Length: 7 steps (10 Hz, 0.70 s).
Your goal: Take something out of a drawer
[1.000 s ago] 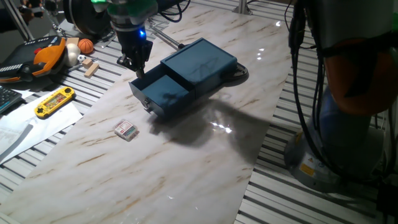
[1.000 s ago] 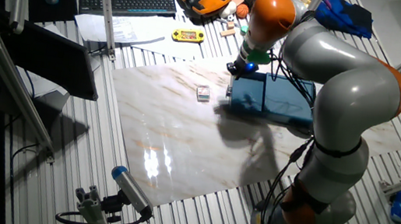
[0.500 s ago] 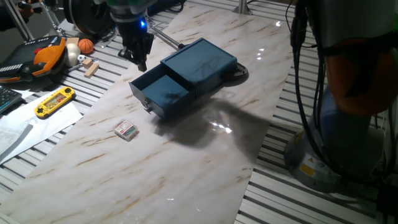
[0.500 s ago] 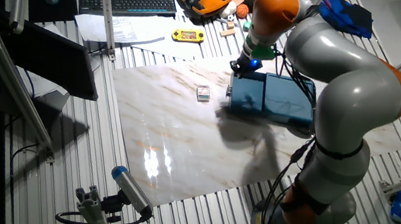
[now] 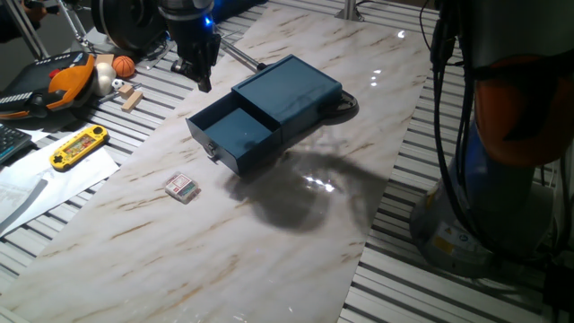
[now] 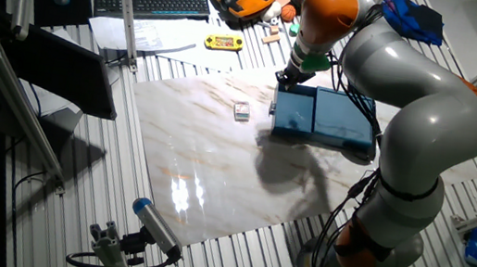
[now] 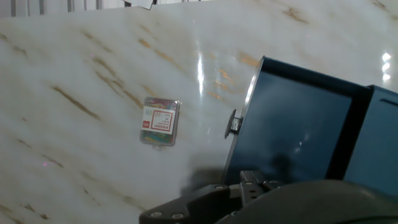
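A marble slab (image 5: 296, 215) rests on the slatted table (image 5: 395, 260). On the slab lie the blue box (image 5: 287, 94) with its drawer (image 5: 235, 135) pulled open, and a small packet (image 5: 181, 187) well apart from it.

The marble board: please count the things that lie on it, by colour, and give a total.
Dark blue: 1, the box with its drawer pulled open.
Pale with red and white: 1, the small packet, lying apart from the drawer's front.
Total: 2.
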Motion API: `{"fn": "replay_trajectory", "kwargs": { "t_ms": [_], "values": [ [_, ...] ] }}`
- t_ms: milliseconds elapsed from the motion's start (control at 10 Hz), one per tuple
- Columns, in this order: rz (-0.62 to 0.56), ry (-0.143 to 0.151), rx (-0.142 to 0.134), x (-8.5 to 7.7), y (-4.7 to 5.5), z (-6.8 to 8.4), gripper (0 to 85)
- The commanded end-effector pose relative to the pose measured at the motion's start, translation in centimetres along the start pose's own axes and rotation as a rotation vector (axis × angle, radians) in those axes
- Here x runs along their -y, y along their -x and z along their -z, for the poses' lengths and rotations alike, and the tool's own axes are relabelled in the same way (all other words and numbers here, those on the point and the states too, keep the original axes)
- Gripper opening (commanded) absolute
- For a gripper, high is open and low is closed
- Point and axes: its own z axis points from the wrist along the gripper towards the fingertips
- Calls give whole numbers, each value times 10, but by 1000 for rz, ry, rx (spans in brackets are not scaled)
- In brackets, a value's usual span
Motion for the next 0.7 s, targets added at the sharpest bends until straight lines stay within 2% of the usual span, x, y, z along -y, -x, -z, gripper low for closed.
{"fn": "replay_trajectory", "kwargs": {
  "t_ms": [0, 300, 600],
  "values": [
    [-4, 5, -3, -2, 0, 1, 0],
    [-14, 14, -12, -7, -3, 6, 0],
    [-10, 5, -20, -6, -3, 9, 0]
  ]
}}
